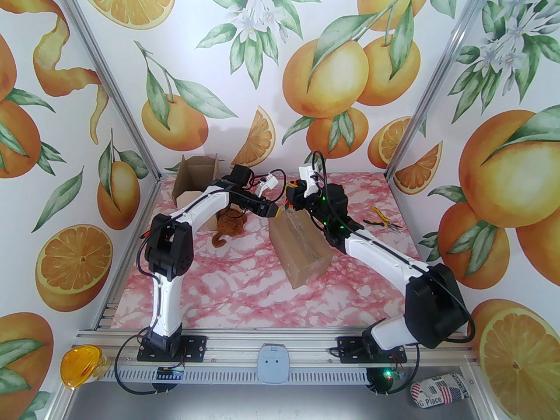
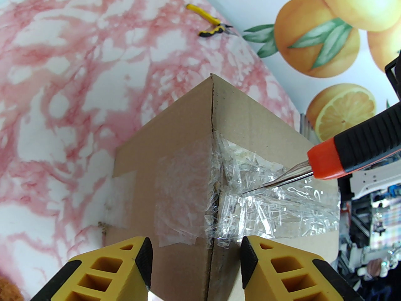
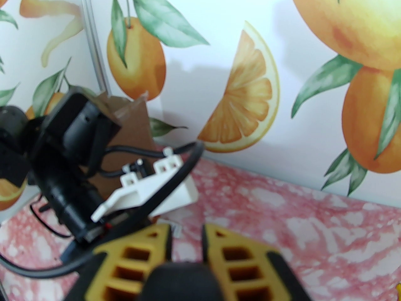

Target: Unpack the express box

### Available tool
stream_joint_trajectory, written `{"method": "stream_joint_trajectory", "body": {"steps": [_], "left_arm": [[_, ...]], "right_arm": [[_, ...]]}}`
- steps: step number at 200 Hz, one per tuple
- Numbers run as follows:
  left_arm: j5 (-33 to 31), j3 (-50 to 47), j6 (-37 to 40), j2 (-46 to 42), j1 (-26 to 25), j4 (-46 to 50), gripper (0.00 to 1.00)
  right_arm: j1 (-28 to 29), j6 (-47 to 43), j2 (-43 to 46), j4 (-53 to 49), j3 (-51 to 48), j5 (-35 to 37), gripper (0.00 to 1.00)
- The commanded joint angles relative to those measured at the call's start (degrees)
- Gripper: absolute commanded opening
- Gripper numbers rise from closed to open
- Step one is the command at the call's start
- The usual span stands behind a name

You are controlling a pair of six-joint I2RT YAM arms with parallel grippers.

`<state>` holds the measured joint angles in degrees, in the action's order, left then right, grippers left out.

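Left claw hangs, jaws parted, over the tabletop, at the back end of the express box; my right claw is clamped on what looks like a black-handled cutter, its tip on the tape; yellow pliers lie well apart

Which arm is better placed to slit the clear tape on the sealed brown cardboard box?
Right: the right gripper holds the black-and-orange cutter, blade tip on the clear tape; the left gripper is open at the cardboard box.
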<state>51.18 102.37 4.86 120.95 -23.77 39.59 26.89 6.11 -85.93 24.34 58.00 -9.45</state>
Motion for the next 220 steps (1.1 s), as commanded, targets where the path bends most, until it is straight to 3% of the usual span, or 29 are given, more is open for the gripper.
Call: {"method": "stream_joint_trajectory", "body": {"steps": [1,50,126,220], "left_arm": [[-0.46,-1.91,0.77,1.21,-1.03,-0.19,0.46],[-0.21,-2.35,0.63,1.31,-1.04,-0.37,0.44],[-1.3,-3.37,-0.26,0.88,-1.02,-1.31,0.4],[-4.07,-6.65,-3.13,0.61,-0.76,-4.53,0.29]], "right_arm": [[0.88,-1.36,0.06,5.6,-1.38,1.53,0.09],[1.32,-1.52,-0.55,10.21,-2.47,2.63,0.09],[2.33,-3.05,0.79,5.22,-3.39,4.17,0.08],[3.93,-3.12,4.66,1.28,-5.44,7.51,0.08]]}}
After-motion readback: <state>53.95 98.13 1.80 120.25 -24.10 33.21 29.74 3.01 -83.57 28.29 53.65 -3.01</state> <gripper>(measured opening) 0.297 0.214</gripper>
